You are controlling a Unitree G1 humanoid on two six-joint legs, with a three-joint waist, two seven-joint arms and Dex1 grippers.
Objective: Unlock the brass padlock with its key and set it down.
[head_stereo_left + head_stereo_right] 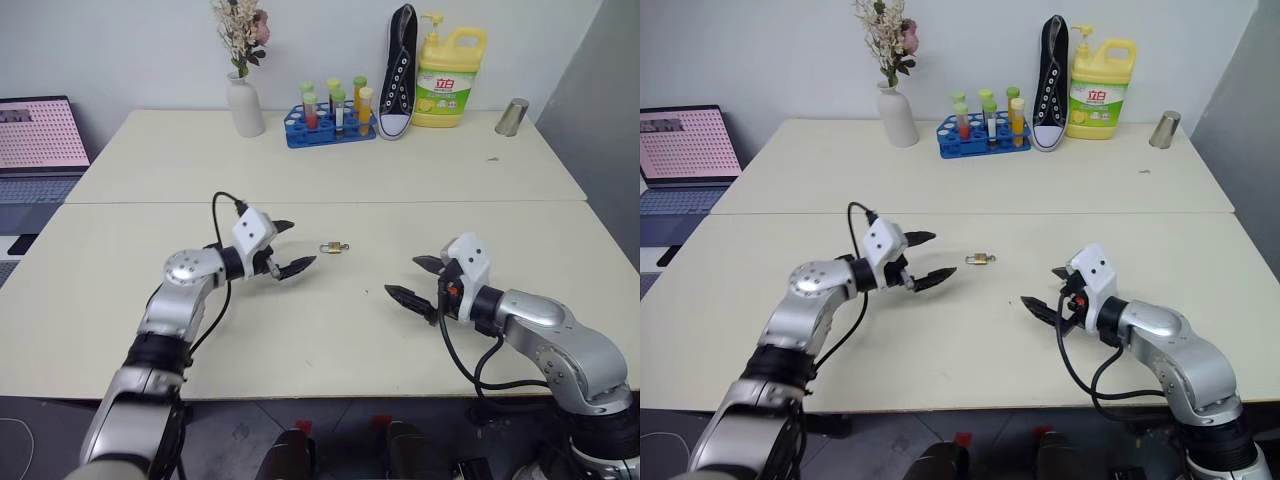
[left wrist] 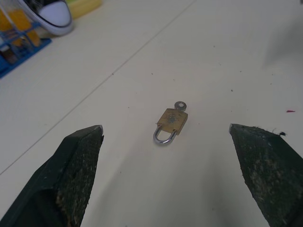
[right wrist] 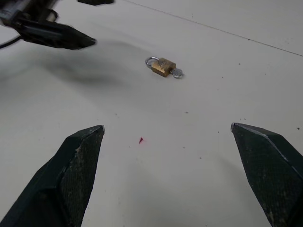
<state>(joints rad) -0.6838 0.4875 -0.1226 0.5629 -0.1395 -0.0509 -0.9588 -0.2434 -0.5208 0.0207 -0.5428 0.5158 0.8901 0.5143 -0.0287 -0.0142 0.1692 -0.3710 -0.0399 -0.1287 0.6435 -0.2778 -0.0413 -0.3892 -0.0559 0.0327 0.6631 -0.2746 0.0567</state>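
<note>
Brass padlock (image 1: pixel 335 247) with key (image 2: pixel 180 105) inserted on table (image 1: pixel 330 330), left claw (image 1: pixel 291 247) at its 9 o'clock, right claw (image 1: pixel 419 279) at 4 o'clock, both spread wide, empty

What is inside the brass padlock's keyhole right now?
The key sits in the brass padlock: its round silvery head sticks out of the body's end opposite the shackle. The blade is hidden inside the body. The padlock lies flat on the table.

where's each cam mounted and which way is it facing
Left and right eye views: on the head, looking forward and down at the table; both arms show.
Left wrist view: along the open left gripper at the brass padlock, key inserted.
Right wrist view: along the open right gripper; shares the padlock, and shows the left gripper.
</note>
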